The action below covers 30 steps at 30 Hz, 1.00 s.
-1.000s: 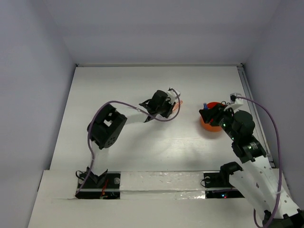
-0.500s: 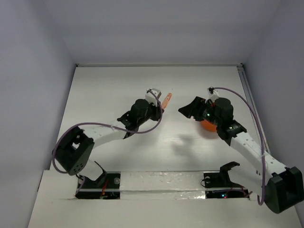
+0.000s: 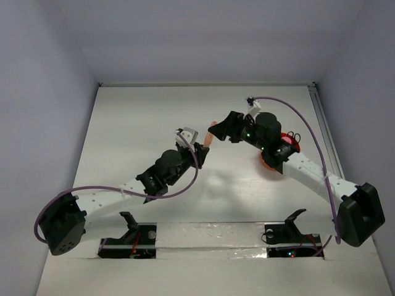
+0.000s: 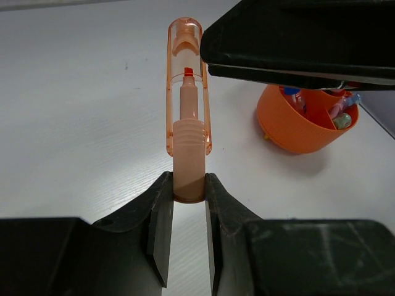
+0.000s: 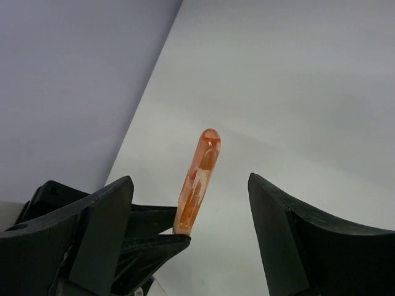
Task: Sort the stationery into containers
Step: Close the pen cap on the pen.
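While the orange bowl (image 4: 296, 132) sits on the table (image 3: 136, 123) over at the right, half tucked under the right arm in the top view, you can see it's divided inside. A few small bits are in there: something blue-topped, a pink piece and a pale green one. Can't make out the rest. The orange highlighter (image 4: 188, 132) isn't in it. It's up off the table near the middle, left of the bowl, with its back end pinched tight between the left gripper (image 4: 188, 191) fingers and its clear cap pointing away. The right gripper (image 5: 188, 182) is spread wide around the capped end, one finger on each side, with a gap showing both ways.
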Each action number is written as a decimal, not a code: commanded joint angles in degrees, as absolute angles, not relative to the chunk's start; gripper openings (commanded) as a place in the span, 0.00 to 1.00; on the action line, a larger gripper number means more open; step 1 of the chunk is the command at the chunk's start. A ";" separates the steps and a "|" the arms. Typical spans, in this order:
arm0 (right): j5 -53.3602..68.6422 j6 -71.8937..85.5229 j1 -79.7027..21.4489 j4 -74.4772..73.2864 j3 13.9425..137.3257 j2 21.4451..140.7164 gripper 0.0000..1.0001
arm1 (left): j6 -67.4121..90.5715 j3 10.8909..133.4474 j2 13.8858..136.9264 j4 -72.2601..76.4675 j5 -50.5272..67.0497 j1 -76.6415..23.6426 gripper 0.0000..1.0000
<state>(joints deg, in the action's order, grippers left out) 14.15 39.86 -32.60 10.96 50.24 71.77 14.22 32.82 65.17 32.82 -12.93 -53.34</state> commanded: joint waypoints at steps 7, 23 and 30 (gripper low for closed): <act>7.12 37.62 -34.28 12.75 55.72 72.42 0.69 | 13.10 31.64 61.00 35.33 -18.80 -56.34 0.00; 7.91 38.32 -36.39 12.04 56.78 74.44 0.40 | 12.04 31.64 59.94 35.25 -22.06 -59.41 0.00; 5.98 38.06 -36.91 13.71 54.23 72.51 0.16 | 11.78 32.34 60.82 35.42 -21.97 -59.41 0.00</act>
<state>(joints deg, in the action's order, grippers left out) 7.68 38.98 -36.42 11.18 54.48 74.46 12.49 31.53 61.34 32.32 -21.08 -59.16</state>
